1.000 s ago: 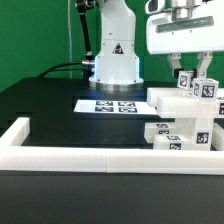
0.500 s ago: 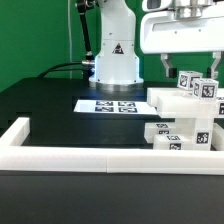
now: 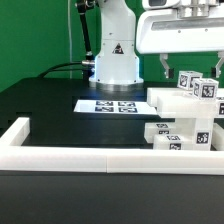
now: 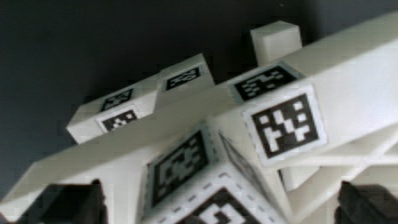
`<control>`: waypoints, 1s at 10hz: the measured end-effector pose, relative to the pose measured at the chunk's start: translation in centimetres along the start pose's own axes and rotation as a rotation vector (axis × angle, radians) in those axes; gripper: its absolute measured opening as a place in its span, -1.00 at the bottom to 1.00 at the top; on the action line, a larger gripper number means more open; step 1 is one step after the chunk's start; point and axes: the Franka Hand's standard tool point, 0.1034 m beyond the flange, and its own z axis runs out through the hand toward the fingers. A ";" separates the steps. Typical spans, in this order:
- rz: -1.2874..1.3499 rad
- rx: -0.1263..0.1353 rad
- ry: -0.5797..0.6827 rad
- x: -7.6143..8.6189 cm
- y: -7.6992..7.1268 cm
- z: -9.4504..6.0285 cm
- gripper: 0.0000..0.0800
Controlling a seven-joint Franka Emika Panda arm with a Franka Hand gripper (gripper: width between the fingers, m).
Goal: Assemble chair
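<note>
Both jaws have let go of the chair [image 3: 188, 112].

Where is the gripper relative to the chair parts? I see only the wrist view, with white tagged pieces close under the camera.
Observer: The gripper hangs just over the top of the chair, at the exterior view's right. Its fingers are apart and hold nothing.
Operator: What else lies on the table near the chair?
Observer: The marker board lies flat to the exterior view's left of the chair, apart from it.
Operator: And in front of the chair?
Observer: A long white border rail runs across the front, between the camera and the chair.
</note>
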 end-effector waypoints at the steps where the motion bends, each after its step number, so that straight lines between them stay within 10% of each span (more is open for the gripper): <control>1: -0.084 -0.007 0.001 0.0 0.0 0.0 0.62; 6: -0.301 -0.023 0.003 0.2 0.5 0.0 0.62; 10: -0.276 -0.023 0.003 0.2 0.5 0.0 -0.17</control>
